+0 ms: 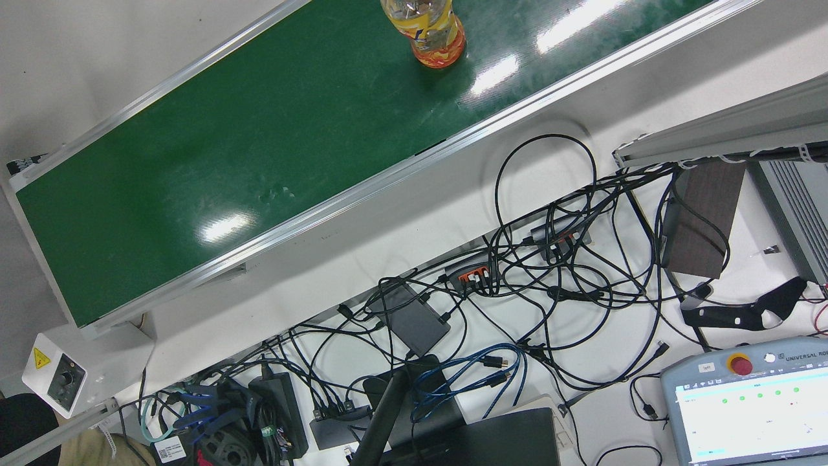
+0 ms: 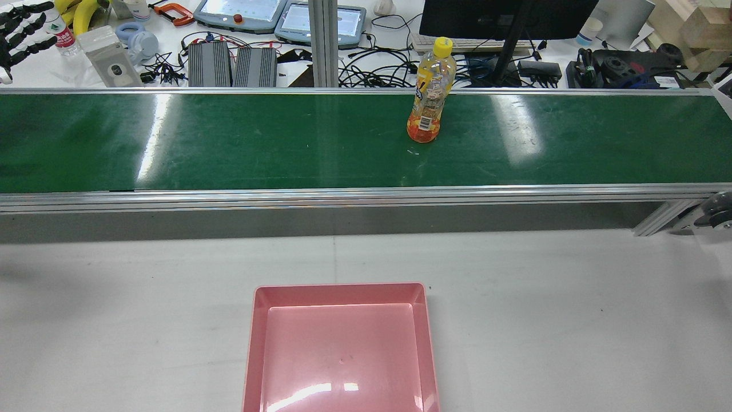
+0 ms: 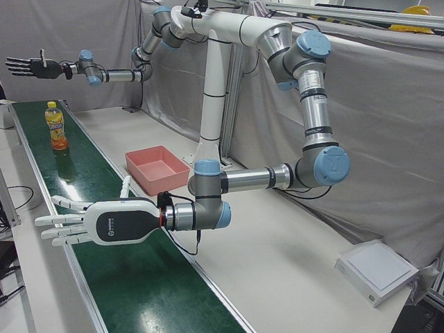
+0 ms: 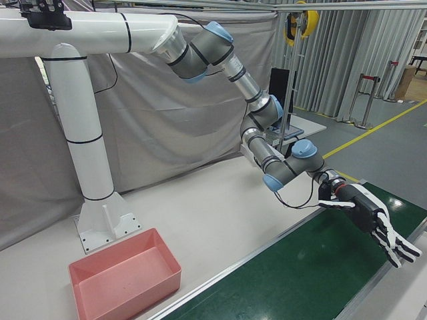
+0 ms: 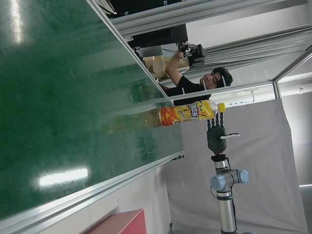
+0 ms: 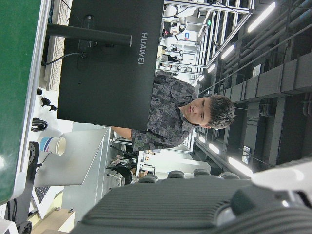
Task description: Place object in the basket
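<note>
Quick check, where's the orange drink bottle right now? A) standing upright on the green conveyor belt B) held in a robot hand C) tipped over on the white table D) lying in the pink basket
A: the bottle stands upright on the green belt, and the pink basket is empty.

Grey curtains (image 3: 388, 125) hang behind the white table (image 2: 572, 320), while beyond the green conveyor belt (image 2: 229, 143) a far bench holds tangled cables (image 1: 550, 272), a black monitor (image 6: 109, 63) and teach pendants (image 2: 240, 14), under ceiling strip lights (image 6: 261, 14).
</note>
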Controlling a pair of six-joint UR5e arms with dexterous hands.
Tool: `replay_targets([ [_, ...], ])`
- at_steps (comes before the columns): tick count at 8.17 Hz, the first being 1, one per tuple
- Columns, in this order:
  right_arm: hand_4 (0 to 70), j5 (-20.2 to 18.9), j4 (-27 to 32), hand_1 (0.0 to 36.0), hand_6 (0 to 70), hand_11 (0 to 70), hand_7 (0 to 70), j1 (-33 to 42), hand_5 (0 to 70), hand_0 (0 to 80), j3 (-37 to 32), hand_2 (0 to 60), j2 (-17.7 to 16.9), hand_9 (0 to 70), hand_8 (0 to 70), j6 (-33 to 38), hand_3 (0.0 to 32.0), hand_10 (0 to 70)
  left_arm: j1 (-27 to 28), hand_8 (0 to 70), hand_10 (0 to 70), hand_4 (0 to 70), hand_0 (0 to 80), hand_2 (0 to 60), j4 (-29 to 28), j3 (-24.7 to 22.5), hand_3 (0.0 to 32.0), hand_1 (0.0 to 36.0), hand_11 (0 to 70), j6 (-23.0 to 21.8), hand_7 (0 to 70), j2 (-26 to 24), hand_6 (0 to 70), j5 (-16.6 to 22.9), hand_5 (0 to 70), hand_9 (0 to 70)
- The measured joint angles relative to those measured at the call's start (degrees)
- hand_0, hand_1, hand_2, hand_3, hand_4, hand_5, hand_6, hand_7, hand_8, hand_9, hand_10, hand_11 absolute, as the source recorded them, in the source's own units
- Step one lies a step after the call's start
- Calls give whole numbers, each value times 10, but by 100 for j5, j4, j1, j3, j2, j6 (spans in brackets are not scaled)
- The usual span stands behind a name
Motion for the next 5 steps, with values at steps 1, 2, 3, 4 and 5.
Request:
replay_targets([
  [1, 0, 0, 0, 0, 0, 0, 0, 0, 0, 0, 0, 0, -2, 0, 0, 0, 0, 0, 0, 0, 49, 212, 539, 0, 0, -1, 74, 0, 79, 0, 3, -2, 0, 0, 126, 10],
  [2, 0, 0, 0, 0, 0, 0, 0, 0, 0, 0, 0, 0, -2, 0, 0, 0, 0, 0, 1, 0, 49, 214, 537, 0, 1, -2, 72, 0, 79, 1, 3, -3, 0, 0, 123, 7],
  [3, 0, 0, 0, 0, 0, 0, 0, 0, 0, 0, 0, 0, -4, 0, 0, 0, 0, 0, 1, 0, 48, 212, 541, 0, 1, -4, 78, 0, 78, 1, 2, -8, 0, 0, 127, 10],
  [4, 0, 0, 0, 0, 0, 0, 0, 0, 0, 0, 0, 0, -6, 0, 0, 0, 0, 0, 1, 0, 50, 212, 541, 0, 1, -5, 76, 0, 81, 1, 3, -10, 0, 0, 127, 11],
  [5, 0, 0, 0, 0, 0, 0, 0, 0, 0, 0, 0, 0, -7, 0, 0, 0, 0, 0, 1, 0, 48, 214, 541, 0, 1, -5, 74, 0, 78, 1, 2, -11, 0, 0, 124, 10],
])
